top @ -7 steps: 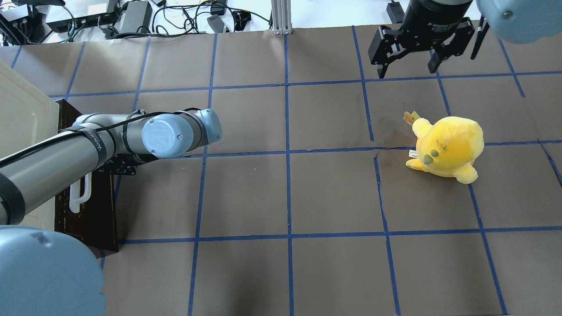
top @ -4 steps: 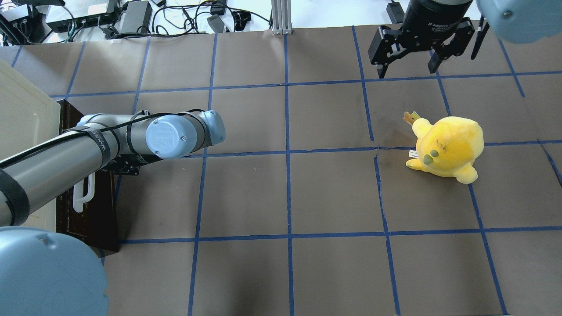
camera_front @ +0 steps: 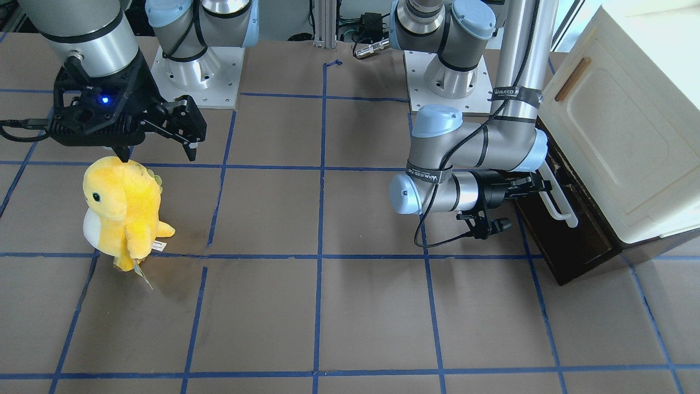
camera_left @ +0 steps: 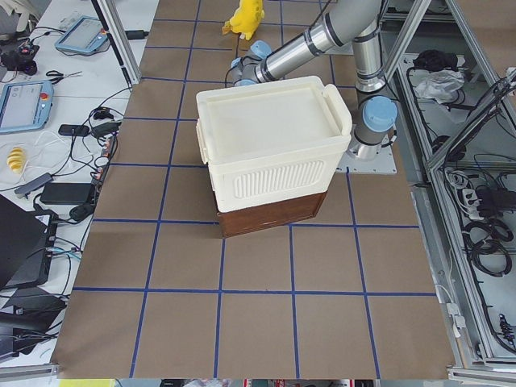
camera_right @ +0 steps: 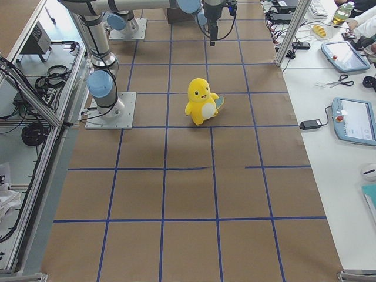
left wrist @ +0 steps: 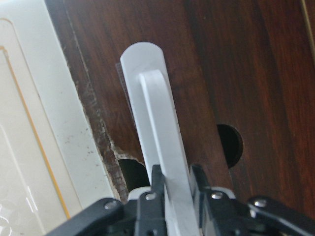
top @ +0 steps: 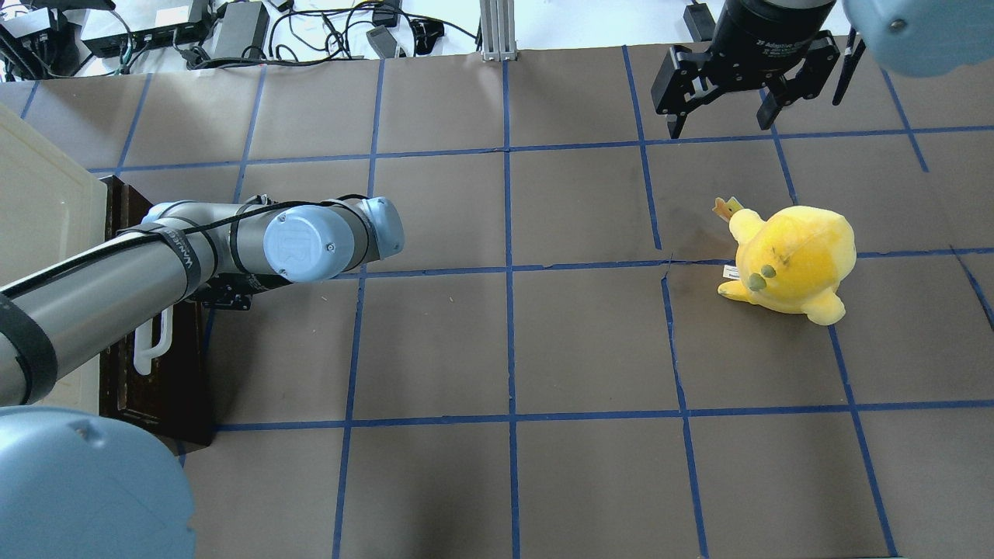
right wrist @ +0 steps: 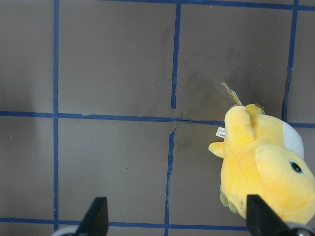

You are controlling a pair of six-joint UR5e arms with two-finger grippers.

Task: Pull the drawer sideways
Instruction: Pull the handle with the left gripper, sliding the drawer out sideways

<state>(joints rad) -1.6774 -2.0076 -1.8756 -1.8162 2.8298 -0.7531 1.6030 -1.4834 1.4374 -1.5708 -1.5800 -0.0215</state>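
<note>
While tight on the handle (left wrist: pixel 152 123), left hand (left wrist: pixel 176 181) and drawer (top: pixel 167 380) farther out.

The drawer (left wrist: pixel 231 69) front is dark wood, grain showing under a dull varnish, its edge chipped and rough. Its handle (left wrist: pixel 150 98) looks like smooth white plastic with a faint sheen. The cabinet (camera_front: pixel 618 126) is matt cream plastic. The table (top: pixel 590 341) cover is matt brown paper with blue tape. The toy (top: pixel 792 260) is yellow plush cloth.
</note>
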